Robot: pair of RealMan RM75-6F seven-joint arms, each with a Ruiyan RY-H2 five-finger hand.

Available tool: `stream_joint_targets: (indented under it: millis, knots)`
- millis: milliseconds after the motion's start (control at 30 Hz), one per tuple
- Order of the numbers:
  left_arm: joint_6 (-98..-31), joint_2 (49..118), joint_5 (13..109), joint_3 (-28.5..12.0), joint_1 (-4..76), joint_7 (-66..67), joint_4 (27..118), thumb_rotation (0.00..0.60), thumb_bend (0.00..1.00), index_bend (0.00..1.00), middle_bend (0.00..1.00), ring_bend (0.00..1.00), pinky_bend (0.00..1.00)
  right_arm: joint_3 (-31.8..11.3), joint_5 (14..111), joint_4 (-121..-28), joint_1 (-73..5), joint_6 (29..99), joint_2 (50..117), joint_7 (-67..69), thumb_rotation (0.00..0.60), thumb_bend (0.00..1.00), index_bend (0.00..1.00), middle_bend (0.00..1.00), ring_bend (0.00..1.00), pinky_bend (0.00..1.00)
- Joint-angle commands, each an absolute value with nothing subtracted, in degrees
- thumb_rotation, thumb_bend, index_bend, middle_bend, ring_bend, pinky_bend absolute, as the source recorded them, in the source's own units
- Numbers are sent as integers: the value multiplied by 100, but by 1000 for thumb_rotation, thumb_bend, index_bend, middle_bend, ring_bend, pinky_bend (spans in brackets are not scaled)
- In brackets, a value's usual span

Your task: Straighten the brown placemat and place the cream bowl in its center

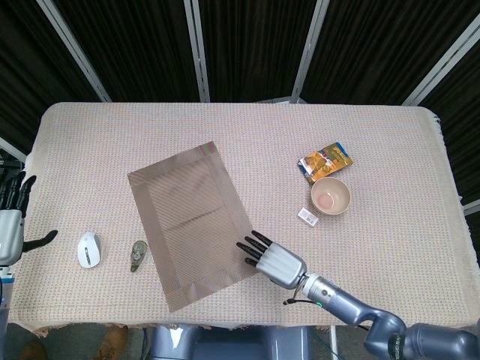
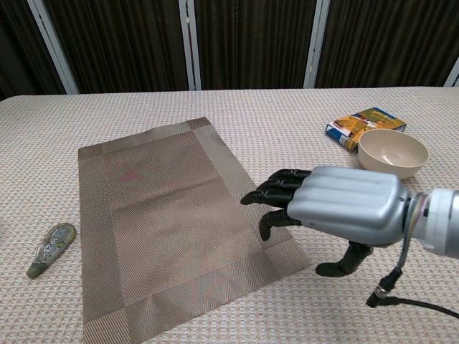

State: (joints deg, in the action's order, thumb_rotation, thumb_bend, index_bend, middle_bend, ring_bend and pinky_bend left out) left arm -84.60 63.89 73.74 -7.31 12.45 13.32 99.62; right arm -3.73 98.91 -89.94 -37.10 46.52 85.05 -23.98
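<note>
We take the brown placemat (image 1: 196, 223) as our landmark: it lies skewed on the woven tablecloth (image 1: 247, 135), its long sides running at a slant to the table's edges. Our right hand (image 1: 271, 259) reaches over the mat's near right corner, fingers stretched out and apart, holding nothing — from the chest view its fingertips (image 2: 252, 196) lie over the mat's right border, though we cannot tell whether they press on it. Our left hand (image 1: 10, 221) sits well to the left of the mat, off the table's edge, fingers level and spread, empty.

The cream bowl (image 1: 331, 196) stands well to the right of the mat, upright. A colourful snack packet (image 1: 325, 162) lies just behind the bowl, and a small white box (image 1: 307, 217) lies just beside it on the mat's side. Left of the mat — a white mouse (image 1: 88, 249) and a green correction-tape dispenser (image 1: 138, 255), the dispenser nearer the mat.
</note>
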Motion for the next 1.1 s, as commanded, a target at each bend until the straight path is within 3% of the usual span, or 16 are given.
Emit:
stream_joint_targets:
  millis: [33,1100]
  knots:
    - [-8398,6394,7357,-742,1259,1310,9932,600,0,0,0,0,0,-435,9741,-8672,-3849,4571,8797,-2632,600,174,290,0,0,0]
    - [-8179,6414,7335,-789,1253,1280,9886,600,0,0,0,0,0,-129,9295,-7884,-4033,4948,9376,-2410,600,173,273,0,0,0]
